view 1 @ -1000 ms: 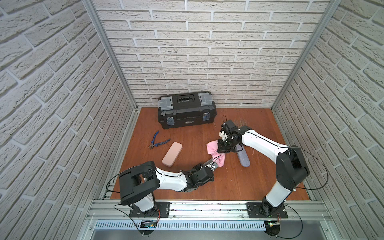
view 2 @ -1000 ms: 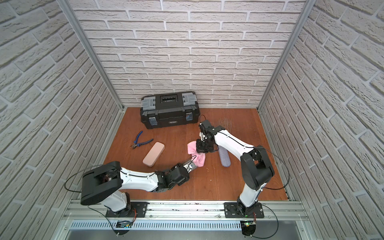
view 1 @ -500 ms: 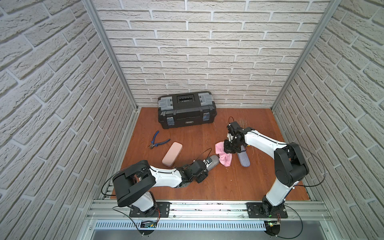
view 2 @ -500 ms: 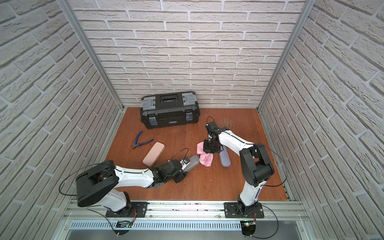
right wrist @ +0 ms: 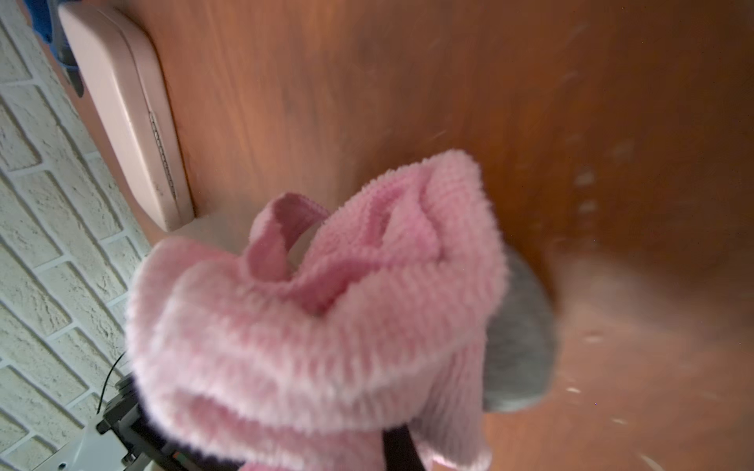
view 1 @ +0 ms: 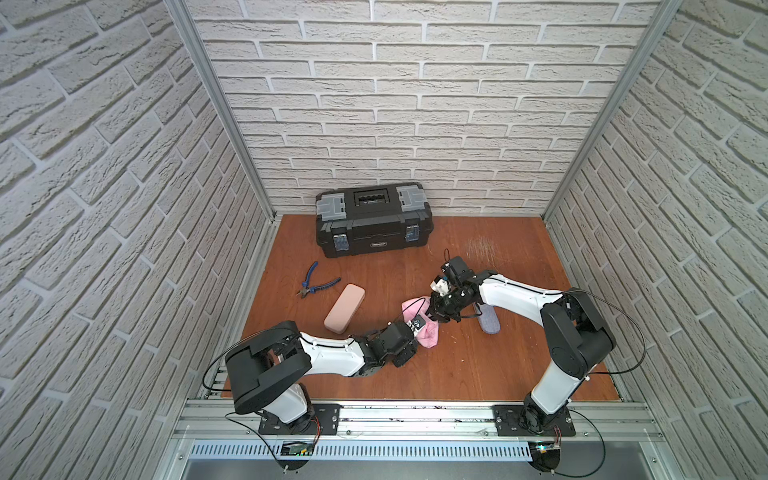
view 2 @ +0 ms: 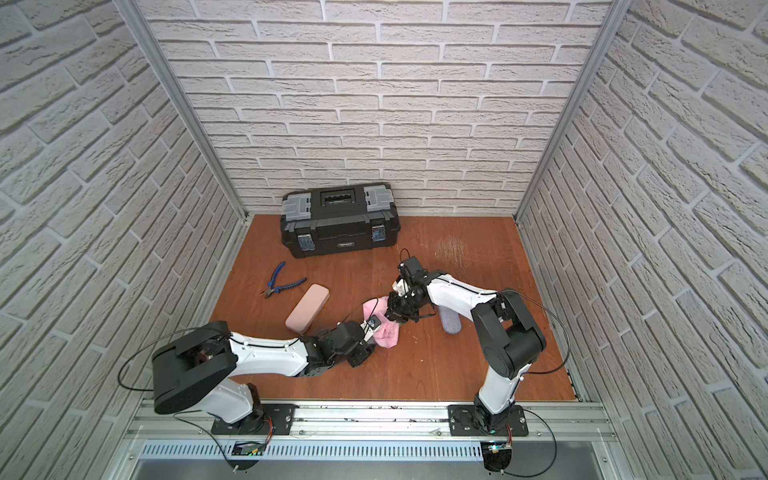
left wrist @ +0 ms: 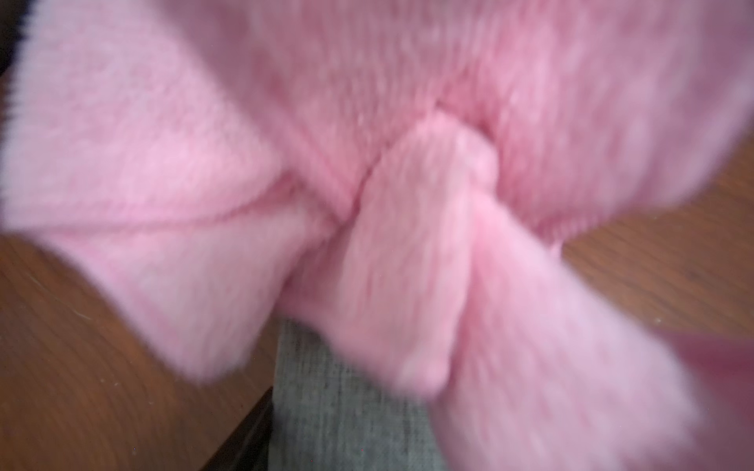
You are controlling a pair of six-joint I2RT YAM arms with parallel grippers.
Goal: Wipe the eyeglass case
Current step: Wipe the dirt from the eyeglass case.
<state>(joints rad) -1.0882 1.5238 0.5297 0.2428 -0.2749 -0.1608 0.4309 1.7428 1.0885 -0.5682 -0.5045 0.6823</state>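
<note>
A grey fabric eyeglass case [left wrist: 347, 407] sits in my left gripper [view 1: 420, 331], which is shut on it low over the middle of the table. A fluffy pink cloth [view 1: 429, 337] lies over the case's far end, so both top views hide the case. My right gripper [view 1: 436, 315] is shut on the bunched cloth [right wrist: 326, 306] and presses it against the case from the far side. In the right wrist view, the case's rounded grey end [right wrist: 522, 346] pokes out beside the cloth. The cloth [left wrist: 367, 122] fills most of the left wrist view.
A pink hard case [view 1: 344, 308] lies left of centre, with blue-handled pliers [view 1: 318, 284] behind it. A black toolbox [view 1: 372, 220] stands at the back wall. A blue-grey oblong thing [view 1: 489, 324] lies on the table under my right forearm. Brick walls close in three sides.
Half a second ago the cloth was further right and the grey case showed. My right gripper has since drawn the cloth left and forward over the case.
</note>
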